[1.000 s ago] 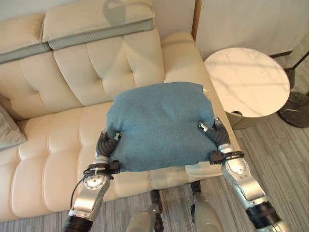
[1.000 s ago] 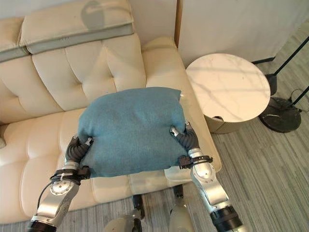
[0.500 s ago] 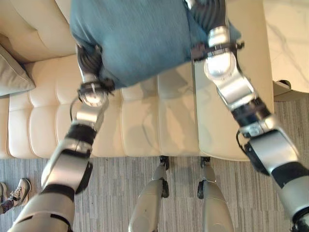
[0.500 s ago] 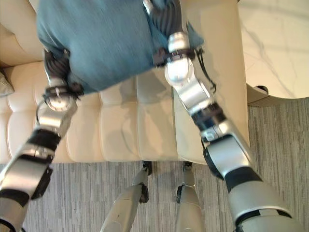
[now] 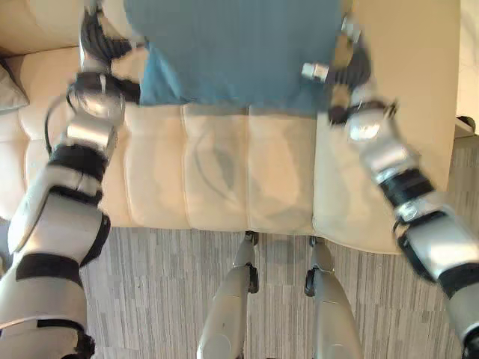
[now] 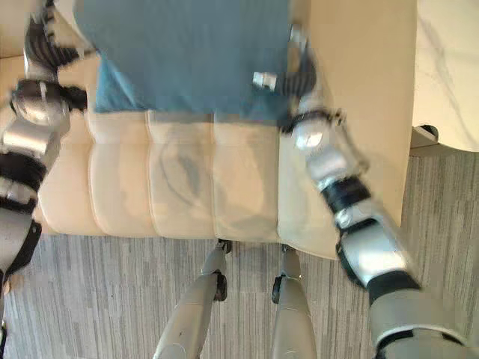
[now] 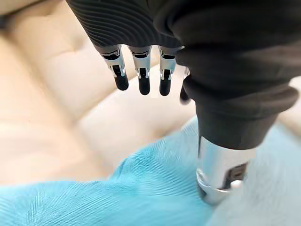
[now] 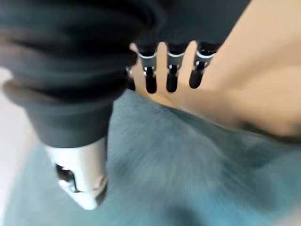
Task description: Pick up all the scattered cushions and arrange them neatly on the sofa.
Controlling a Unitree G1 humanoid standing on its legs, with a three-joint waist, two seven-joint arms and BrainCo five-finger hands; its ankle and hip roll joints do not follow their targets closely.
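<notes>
The blue cushion [image 5: 232, 45] lies on the seat of the cream sofa [image 5: 224, 172], near its right end. My left hand [image 5: 101, 41] is at the cushion's left side, a little apart from it. Its fingers [image 7: 141, 70] are straight over the sofa leather, with blue cloth [image 7: 141, 193] under the thumb. My right hand [image 5: 352, 63] is at the cushion's right edge, against the sofa arm [image 5: 404, 60]. Its fingers [image 8: 171, 75] are straight too, reaching past the cushion's cloth [image 8: 188, 165], with its thumb lying on the cloth.
A grey cushion's corner [image 5: 11, 82] shows on the sofa at the far left. A round marble side table [image 6: 449, 67] stands just right of the sofa arm. Striped grey carpet [image 5: 165, 299] runs along the sofa's front.
The camera has tipped down towards the sofa's front. The cushion has gone from between my two hands down onto the seat. Both hands have loosened from its sides, the left drawing away.
</notes>
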